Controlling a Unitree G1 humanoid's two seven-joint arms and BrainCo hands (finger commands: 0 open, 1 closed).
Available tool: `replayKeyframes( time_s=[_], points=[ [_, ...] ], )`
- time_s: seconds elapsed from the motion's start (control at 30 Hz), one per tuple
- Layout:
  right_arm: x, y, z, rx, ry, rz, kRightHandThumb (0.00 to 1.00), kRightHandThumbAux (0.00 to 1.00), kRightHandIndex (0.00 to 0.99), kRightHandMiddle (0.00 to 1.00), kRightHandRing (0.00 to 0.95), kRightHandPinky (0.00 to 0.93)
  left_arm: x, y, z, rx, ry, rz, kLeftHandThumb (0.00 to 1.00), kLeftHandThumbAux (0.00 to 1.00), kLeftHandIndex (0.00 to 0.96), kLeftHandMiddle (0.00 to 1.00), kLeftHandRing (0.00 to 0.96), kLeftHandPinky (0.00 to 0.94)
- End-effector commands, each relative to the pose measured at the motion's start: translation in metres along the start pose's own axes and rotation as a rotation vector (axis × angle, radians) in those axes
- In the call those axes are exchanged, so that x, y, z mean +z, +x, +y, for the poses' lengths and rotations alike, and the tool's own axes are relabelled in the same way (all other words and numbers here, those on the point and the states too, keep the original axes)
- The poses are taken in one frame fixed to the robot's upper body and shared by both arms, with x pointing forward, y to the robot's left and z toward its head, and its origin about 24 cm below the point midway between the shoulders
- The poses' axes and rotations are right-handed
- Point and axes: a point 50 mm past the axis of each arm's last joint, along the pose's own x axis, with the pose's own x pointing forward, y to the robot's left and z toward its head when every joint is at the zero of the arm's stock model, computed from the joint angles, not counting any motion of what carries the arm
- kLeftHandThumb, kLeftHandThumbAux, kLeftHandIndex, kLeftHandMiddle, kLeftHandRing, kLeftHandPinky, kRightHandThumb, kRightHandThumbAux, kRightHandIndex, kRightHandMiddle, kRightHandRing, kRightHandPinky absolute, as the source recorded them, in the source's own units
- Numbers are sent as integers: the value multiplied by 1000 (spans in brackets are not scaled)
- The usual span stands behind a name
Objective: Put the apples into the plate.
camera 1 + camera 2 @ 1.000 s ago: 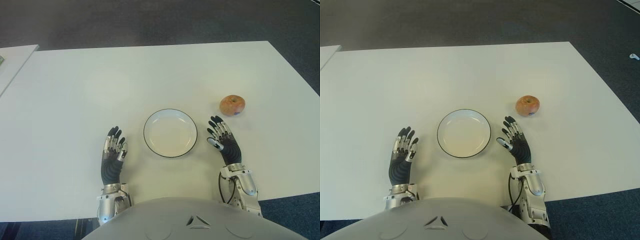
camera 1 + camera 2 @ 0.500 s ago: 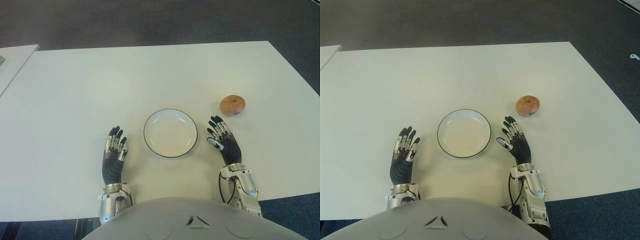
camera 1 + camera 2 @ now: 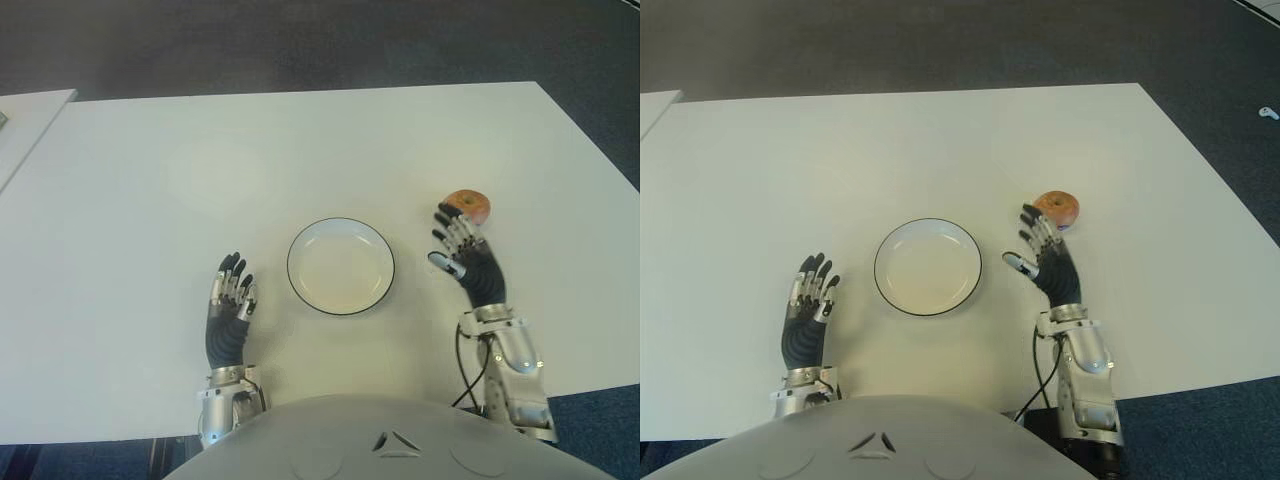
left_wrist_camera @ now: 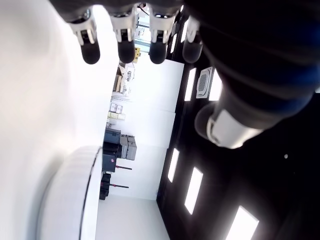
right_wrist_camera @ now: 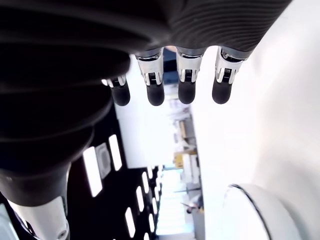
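Right of the plate (image 3: 340, 266): one apple (image 3: 470, 205) on the table (image 3: 150, 180), my right hand (image 3: 462, 255) just before it, fingers spread, holding nothing. Step: reach. Next: close around apple. Left hand (image 3: 230, 305) idle left of plate, fingers spread.

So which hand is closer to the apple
Right. The right hand is just short of the apple, fingers open; the left hand lies beyond the plate, far off.

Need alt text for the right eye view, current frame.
The robot's right hand, fingers open, reaches toward a red apple on a white table, partly covering it. An empty white plate sits at centre, with the open left hand to its left.
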Motion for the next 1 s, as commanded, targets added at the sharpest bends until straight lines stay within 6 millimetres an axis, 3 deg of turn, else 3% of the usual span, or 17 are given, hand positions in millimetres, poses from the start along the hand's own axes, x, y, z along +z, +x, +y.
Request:
replayKeyframes(
  time_s=[0.03, 0.2, 0.53, 0.87, 1.0],
  points=[
    [6, 10, -2, 18, -209, -96, 410, 636, 155, 2, 0, 1, -8, -7, -2, 46, -56, 53, 264, 638, 0, 0, 0, 0],
    [14, 26, -5, 47, -348, -208, 476, 622, 121, 19, 0, 6, -10, -5, -1, 42, -63, 55, 272, 632, 0, 0, 0, 0],
    [27, 47, -12, 50, -581, -349, 503, 567, 127, 80, 31, 22, -11, -3, -1, 32, -70, 49, 282, 631, 0, 0, 0, 0],
    [34, 67, -24, 40, -809, -368, 523, 502, 124, 80, 30, 25, -12, -1, 0, 12, -42, 40, 263, 636, 0, 0, 0, 0],
    [24, 84, -41, 52, -944, -322, 522, 484, 115, 68, 21, 23, -13, -1, 0, 12, -37, 50, 260, 632, 0, 0, 0, 0]
  ],
)
